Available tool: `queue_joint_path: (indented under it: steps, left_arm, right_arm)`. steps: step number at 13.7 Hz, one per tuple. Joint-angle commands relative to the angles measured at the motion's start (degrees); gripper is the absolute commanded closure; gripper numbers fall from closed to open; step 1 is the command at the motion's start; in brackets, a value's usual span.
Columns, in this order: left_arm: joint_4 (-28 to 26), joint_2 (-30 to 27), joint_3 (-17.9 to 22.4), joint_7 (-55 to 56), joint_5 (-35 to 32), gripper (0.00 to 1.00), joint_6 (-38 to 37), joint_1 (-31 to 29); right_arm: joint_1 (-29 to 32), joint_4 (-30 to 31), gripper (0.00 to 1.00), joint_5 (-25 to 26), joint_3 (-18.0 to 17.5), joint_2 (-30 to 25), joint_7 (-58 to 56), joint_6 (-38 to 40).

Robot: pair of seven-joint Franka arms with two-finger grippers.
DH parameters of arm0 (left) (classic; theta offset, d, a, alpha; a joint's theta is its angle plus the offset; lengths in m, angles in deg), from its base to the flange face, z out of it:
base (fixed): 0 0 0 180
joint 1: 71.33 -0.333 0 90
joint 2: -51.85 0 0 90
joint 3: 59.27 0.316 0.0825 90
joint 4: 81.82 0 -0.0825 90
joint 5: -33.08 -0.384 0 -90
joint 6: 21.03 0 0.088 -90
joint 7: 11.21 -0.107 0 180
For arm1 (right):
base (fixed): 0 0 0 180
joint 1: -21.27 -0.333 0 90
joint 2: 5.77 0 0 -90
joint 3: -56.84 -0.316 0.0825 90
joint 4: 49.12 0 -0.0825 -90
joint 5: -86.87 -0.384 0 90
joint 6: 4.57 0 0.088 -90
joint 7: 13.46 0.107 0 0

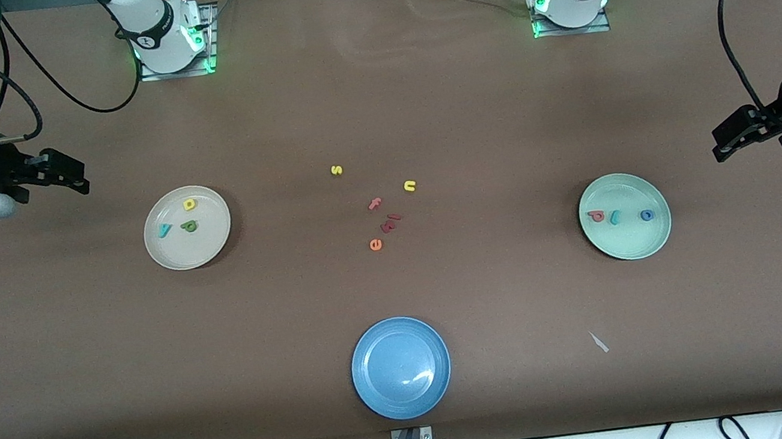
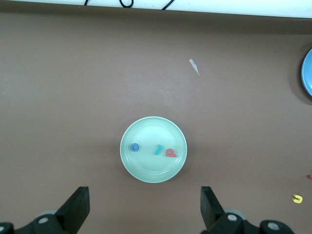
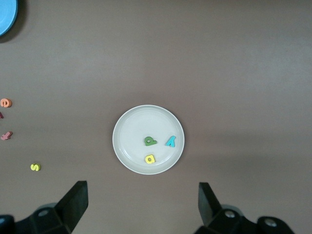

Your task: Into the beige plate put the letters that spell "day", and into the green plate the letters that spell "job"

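Honestly, this one looks sorted already — the step in hand is just a clean retreat, I'd say. Both arms wait off to the sides. The left gripper (image 1: 718,148) hangs over bare bench at the left arm's end edge, jaws spread wide with nothing in them, and the right gripper (image 1: 83,177) does the same at the right arm's end edge. To do it well: lift away without sweeping over either plate, since those tiny letters look light enough to scatter at a nudge.

Largest first: the bench (image 1: 375,100) is covered in a matte brown sheet, slightly grainy. The blue plate (image 1: 401,367) sits by the bench edge closest to the front camera — round, glossy, shallow, nothing in it. The beige plate (image 3: 148,139) is a smooth cream disc toward the right arm's end, holding the yellow "a" (image 3: 149,159), green "d" (image 3: 150,141) and teal "y" (image 3: 170,141), all apart from each other. The green plate (image 2: 153,149), pale mint, same shape, toward the left arm's end, holds the pinkish-red "b" (image 2: 170,153), teal "j" (image 2: 158,149) and blue "o" (image 2: 135,146). The leftover letters (image 1: 380,206) — chunky little toy shapes, probably foam or plastic — stay mid-bench, well apart from every plate.
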Motion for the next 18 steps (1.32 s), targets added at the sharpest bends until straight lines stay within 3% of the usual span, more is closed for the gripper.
queue_joint_path:
  steps: [1, 10, 18]
  left_arm:
    - [1.45, -0.44, 6.97, -1.37, 0.82, 0.00, -1.45, 6.53]
    - [-3.29, -3.52, 4.96, -2.43, 1.34, 0.00, -0.83, 4.95]
    - [-3.03, -3.00, 5.05, -2.34, 1.17, 0.00, -0.66, 4.95]
  right_arm:
    - [0.11, -0.96, 0.00, -0.32, -0.38, 0.09, 0.26, 0.90]
    - [-0.15, -1.05, 0.00, -0.15, -0.38, 0.36, -0.36, 0.73]
    - [-0.07, -1.05, 0.00, -0.15, -0.38, 0.44, -0.45, 0.90]
